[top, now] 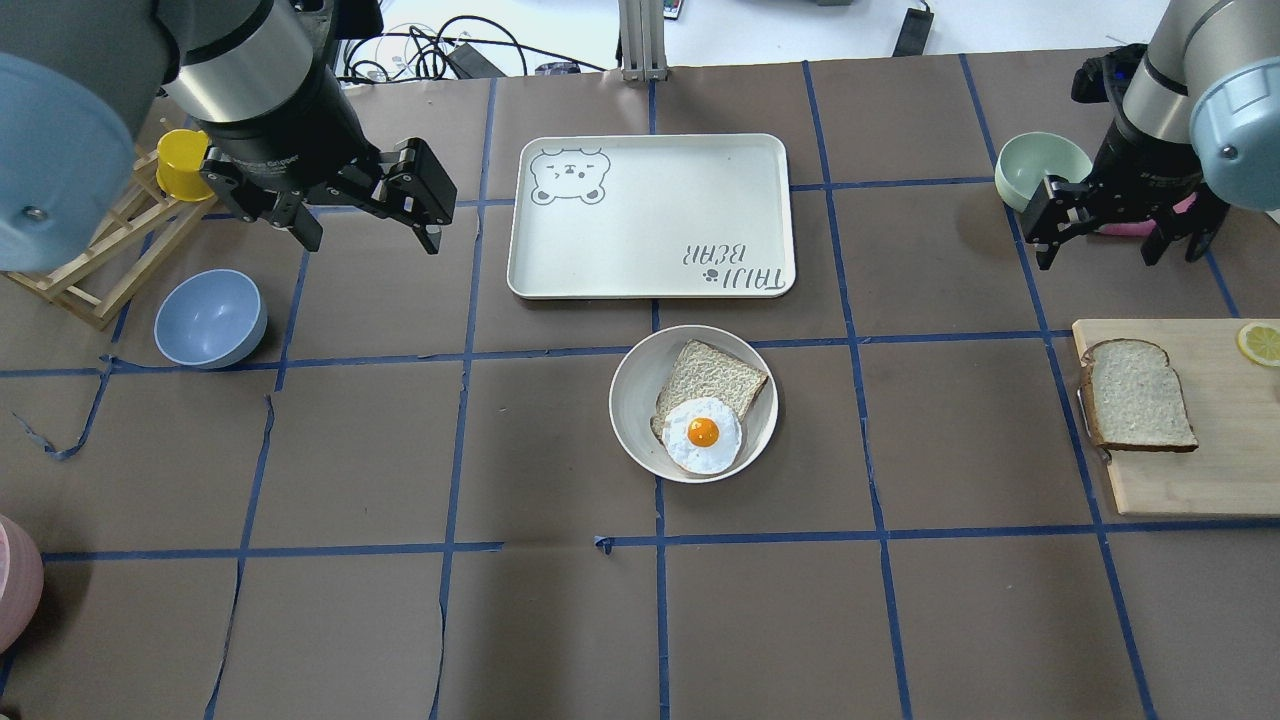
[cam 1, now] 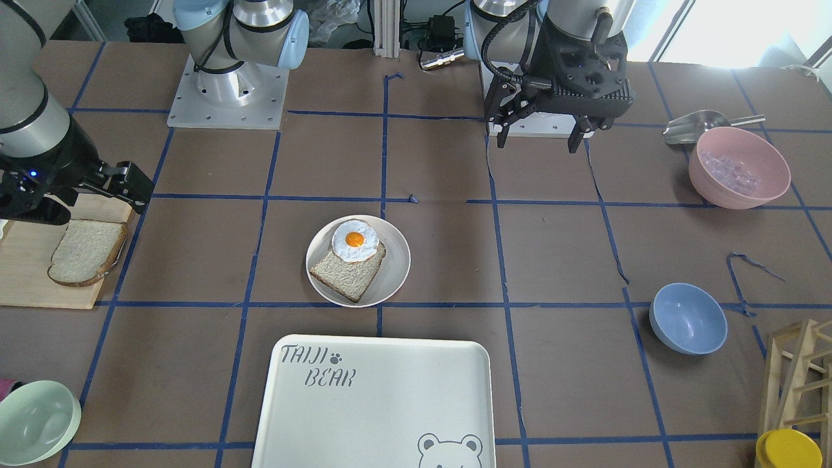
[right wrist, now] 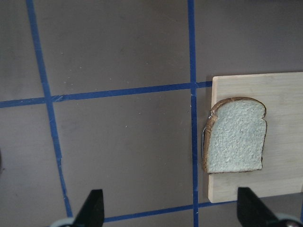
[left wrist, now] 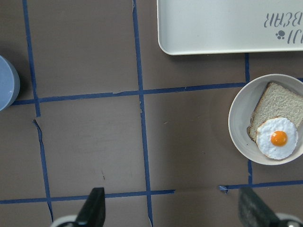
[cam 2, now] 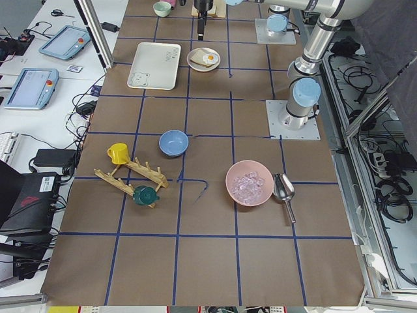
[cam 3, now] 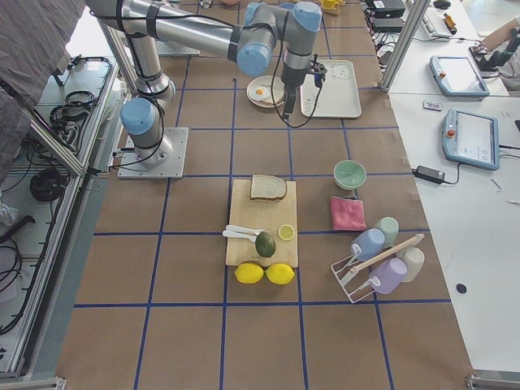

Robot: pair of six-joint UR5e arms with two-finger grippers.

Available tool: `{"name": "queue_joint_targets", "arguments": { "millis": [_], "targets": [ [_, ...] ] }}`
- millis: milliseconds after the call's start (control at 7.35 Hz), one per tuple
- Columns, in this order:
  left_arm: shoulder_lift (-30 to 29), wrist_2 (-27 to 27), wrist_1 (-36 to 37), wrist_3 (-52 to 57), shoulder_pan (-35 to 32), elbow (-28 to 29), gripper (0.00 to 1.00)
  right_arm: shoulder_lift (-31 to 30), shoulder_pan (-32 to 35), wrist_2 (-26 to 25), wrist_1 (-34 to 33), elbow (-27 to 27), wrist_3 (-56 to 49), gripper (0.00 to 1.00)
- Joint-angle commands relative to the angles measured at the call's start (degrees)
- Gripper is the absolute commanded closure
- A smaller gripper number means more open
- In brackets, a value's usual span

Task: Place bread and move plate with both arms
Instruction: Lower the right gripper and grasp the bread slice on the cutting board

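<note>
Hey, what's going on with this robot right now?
Nothing is being held yet. The black two-finger left gripper and right gripper both hover open. The pale bread slice lies on the wooden cutting board near the right gripper. The small round off-white plate sits in the middle, carrying a tanner slice and a fried egg.

The plate point(top: 632, 400) has open table point(top: 540, 430) on its left, its right and the robot's side, while the tray point(top: 650, 215) lies just beyond its far rim with a narrow strip between. A slice point(top: 715, 372) and egg point(top: 702, 435) cover most of the plate, leaving its left part bare. Well right of the plate, the bread point(top: 1138, 395) lies uncovered on a board point(top: 1180, 480).
</note>
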Motion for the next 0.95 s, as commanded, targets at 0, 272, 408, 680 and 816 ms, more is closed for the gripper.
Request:
{"name": "queue_joint_targets", "arguments": {
  "millis": [0,272,408,680,816],
  "targets": [
    [0.0,0.0,0.0,0.0,0.0,0.0,0.0,6.6,-3.2,-0.8,-9.0,1.7,-3.6,0.0],
    [0.0,0.0,0.0,0.0,0.0,0.0,0.0,11.1,-3.5,-3.6,-11.0,1.7,-3.7,0.0],
    [0.0,0.0,0.0,0.0,0.1,0.0,0.0,11.7,-3.5,-5.0,-11.9,1.7,-3.5,0.0],
    [0.0,0.0,0.0,0.0,0.0,0.0,0.0,12.7,-3.5,-4.9,-13.7,2.3,-3.2,0.0],
    [0.0,0.0,0.0,0.0,0.0,0.0,0.0,14.4,-3.5,-4.6,-14.6,2.7,-2.6,0.0]
  ]
}}
